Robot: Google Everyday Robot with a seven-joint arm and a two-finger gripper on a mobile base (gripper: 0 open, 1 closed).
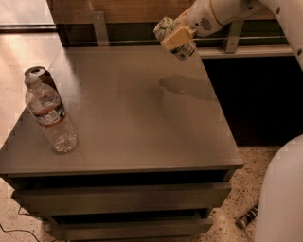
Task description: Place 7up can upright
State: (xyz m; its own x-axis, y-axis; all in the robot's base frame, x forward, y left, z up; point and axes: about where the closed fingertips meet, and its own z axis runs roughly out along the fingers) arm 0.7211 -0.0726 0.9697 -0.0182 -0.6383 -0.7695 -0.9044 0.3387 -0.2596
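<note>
The 7up can (166,28), pale with green markings, is held tilted in the air above the far right part of the grey table top (142,108). My gripper (176,37) is shut on the can, reaching in from the upper right on the white arm (218,14). The can's shadow lies on the table below it. The can touches nothing but the gripper.
A clear plastic water bottle (50,116) stands at the table's left edge, with a dark brown can (39,75) right behind it. Drawers sit below the table front. A metal rail (232,38) runs behind the table. A small object (247,216) lies on the floor at right.
</note>
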